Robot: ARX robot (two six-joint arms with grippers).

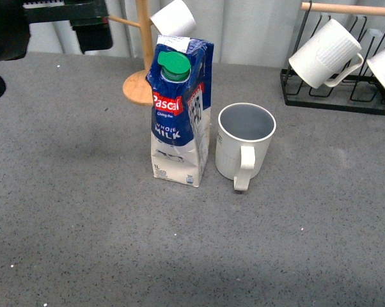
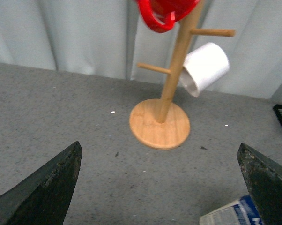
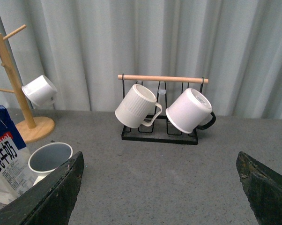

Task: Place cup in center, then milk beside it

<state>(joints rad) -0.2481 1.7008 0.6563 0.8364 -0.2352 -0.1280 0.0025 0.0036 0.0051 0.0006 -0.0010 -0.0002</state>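
milk (image 1: pixel 178 115) stands upright just beside cup (image 1: pixel 244 141).

Lab-style staged tabletop: grey surface (image 1: pixel 84 224), plain curtain backdrop (image 3: pixel 178 42), mug racks (image 3: pixel 159 136)

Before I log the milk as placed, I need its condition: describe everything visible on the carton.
The milk carton stands upright on the grey table, just left of the cup, close but with a narrow gap. It looks like coated cardboard, blue above and white below, with a red Pascual band, "WHOLE MILK" lettering and a green screw cap, closed. Its front looks dented. No tool touches it.
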